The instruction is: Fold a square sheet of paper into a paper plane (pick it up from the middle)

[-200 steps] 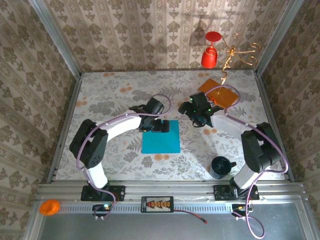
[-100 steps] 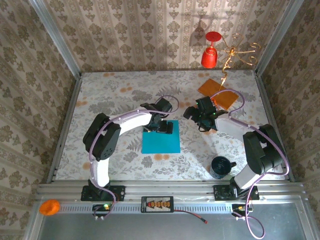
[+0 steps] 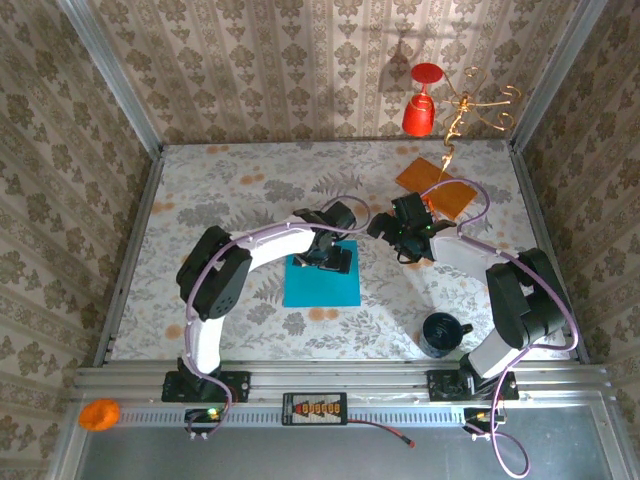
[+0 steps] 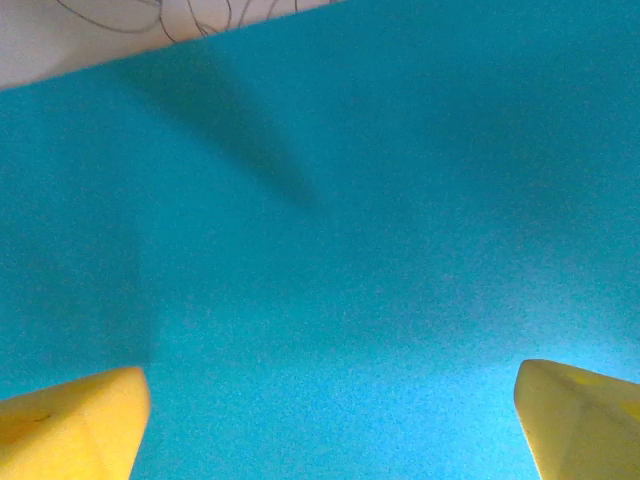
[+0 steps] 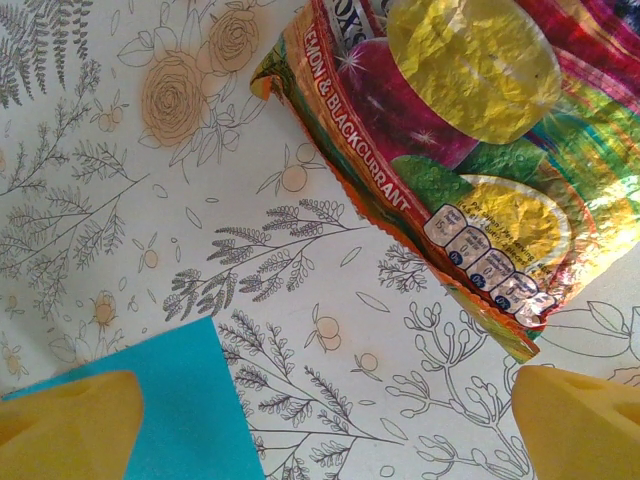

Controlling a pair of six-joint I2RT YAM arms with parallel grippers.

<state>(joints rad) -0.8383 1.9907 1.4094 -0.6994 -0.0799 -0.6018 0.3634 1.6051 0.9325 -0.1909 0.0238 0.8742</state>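
The left gripper [image 3: 334, 258] hangs with its jaws spread wide and holding nothing, low over the far part of the square sheet of paper [image 3: 318, 285]. In its wrist view both yellow fingertips [image 4: 70, 420] straddle plain teal, with the sheet's far edge just ahead. The sheet lies flat and unfolded on the flowered table [image 3: 200, 200], between the two arms. It looks very light, thin and limp. With no edge raised, fingers are likely to slide over it, so a hold probably means pressing down mid-sheet and pinching up a small ridge, gently enough not to leave stray creases or tears. The right gripper [image 3: 398, 240] is just beside the sheet's far right corner [image 5: 150, 410], equally wide and empty, with a crinkled snack packet [image 5: 470, 150] lying beyond it.
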